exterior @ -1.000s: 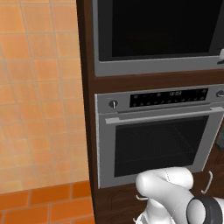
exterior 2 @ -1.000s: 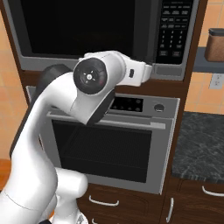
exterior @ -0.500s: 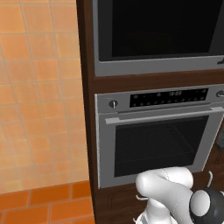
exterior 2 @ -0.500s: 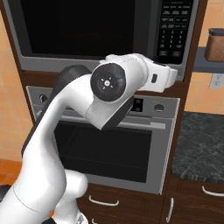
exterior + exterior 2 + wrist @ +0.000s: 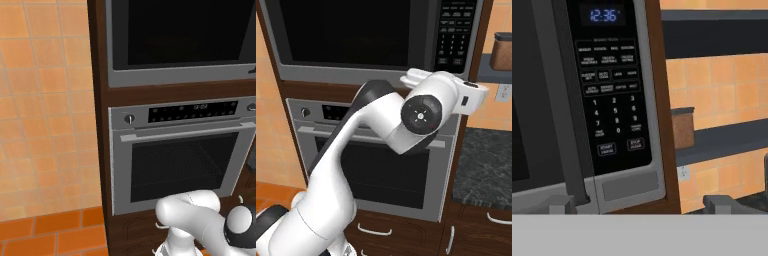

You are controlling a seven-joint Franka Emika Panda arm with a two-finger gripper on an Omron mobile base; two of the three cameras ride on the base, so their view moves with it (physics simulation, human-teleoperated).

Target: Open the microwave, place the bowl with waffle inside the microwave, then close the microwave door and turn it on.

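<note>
- Right now the claw [image 5: 639, 204] hangs spread wide with nothing between its 2 tips, pointed straight at the right end of the microwave [image 5: 376, 40].
- Dead ahead in the hand view sits the keypad panel [image 5: 612, 90], clock reading 12:36 at its top.
- Left of that panel runs the dark vertical handle [image 5: 569, 110], standing upright along the right edge of the microwave door [image 5: 527, 95]. That door is shut flush, so step 1 is not yet done.
- Here's the relation that counts: the handle lies off toward the claw's left tip, not between the 2 tips. Its long axis runs up and down, while the tips sit side by side, so they could straddle it.
- My read: a sideways slide toward the glass, then forward, before any pull.
- From the right base view, the hand [image 5: 466, 97] hovers at the microwave's lower right corner, above the oven [image 5: 180, 155].
- No bowl can be made out from any of these angles.
</note>
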